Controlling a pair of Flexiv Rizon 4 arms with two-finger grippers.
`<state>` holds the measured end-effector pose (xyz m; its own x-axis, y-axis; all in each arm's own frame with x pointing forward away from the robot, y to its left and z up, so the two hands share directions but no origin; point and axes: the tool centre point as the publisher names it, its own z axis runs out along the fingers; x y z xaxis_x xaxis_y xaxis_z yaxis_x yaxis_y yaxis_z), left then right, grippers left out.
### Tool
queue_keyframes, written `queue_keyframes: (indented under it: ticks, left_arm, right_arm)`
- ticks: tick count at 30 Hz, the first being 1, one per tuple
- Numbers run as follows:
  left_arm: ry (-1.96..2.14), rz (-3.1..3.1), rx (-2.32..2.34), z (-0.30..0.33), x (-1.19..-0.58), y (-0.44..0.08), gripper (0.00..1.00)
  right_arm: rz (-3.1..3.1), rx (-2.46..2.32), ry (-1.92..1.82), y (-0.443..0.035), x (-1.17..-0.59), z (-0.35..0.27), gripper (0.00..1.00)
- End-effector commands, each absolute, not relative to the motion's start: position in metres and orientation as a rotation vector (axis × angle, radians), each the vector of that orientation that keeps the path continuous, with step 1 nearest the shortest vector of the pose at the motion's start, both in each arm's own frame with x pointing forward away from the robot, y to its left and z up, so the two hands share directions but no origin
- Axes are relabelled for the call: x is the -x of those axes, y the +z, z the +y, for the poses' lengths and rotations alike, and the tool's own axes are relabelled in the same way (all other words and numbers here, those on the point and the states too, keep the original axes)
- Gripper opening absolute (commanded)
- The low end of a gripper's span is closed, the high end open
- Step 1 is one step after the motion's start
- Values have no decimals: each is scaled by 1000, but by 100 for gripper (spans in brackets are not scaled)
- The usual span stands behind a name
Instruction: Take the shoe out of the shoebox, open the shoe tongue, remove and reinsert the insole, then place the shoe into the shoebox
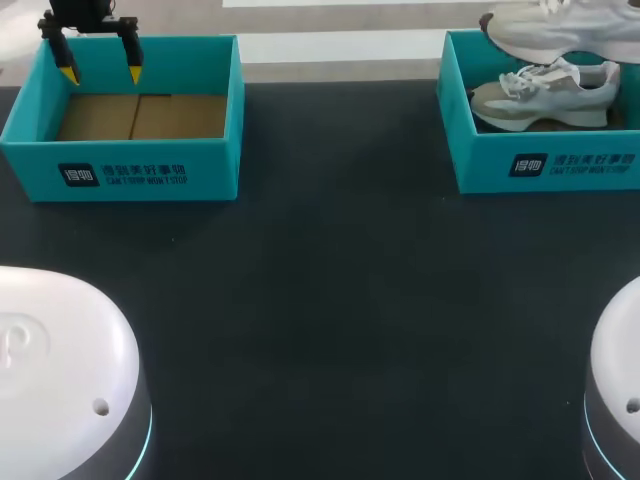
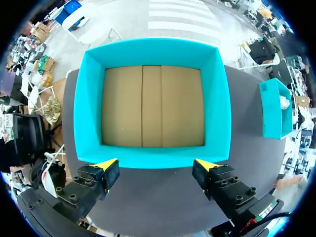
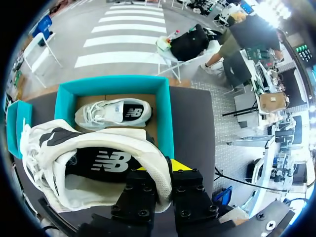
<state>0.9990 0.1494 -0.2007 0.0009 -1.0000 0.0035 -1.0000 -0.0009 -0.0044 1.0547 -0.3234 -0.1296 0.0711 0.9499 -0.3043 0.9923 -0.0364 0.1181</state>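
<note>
A white and grey shoe (image 1: 565, 30) hangs above the right teal shoebox (image 1: 545, 165) at the back right. In the right wrist view my right gripper (image 3: 158, 170) is shut on the heel collar of this shoe (image 3: 54, 148). A second, matching shoe (image 1: 545, 95) lies sole down inside that box (image 3: 165, 113), below the held one (image 3: 111, 112). My left gripper (image 1: 101, 73) stands open over the back of the left teal shoebox (image 1: 120, 175). Nothing is between its fingers (image 2: 157, 164), and that box (image 2: 217, 98) holds only its cardboard floor.
The dark table top (image 1: 340, 300) stretches between the two boxes and toward the front. My arms' white bases (image 1: 60, 370) (image 1: 615, 390) fill the front corners. The right box (image 2: 274, 108) shows small beside the left gripper's view.
</note>
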Motion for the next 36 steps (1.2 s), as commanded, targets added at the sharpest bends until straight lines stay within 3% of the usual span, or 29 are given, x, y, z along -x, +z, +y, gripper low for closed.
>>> queue_keyframes:
  ticks: [1,5,17,36]
  left_arm:
    - [-6,2220,2222,150,-999,-201,100]
    - [-6,2220,2222,150,-999,-201,100]
    - [-6,2220,2222,150,-999,-201,100]
    - [-6,2220,2222,150,-999,-201,100]
  right_arm:
    - [1946,-2058,-200,-129,-1054,-324,0]
    - [1946,-2058,-200,-129,-1054,-324,0]
    - [1884,-2064,-288,-129,-1015,-238,0]
    - [1885,-2040,-230,-131,-880,-90,0]
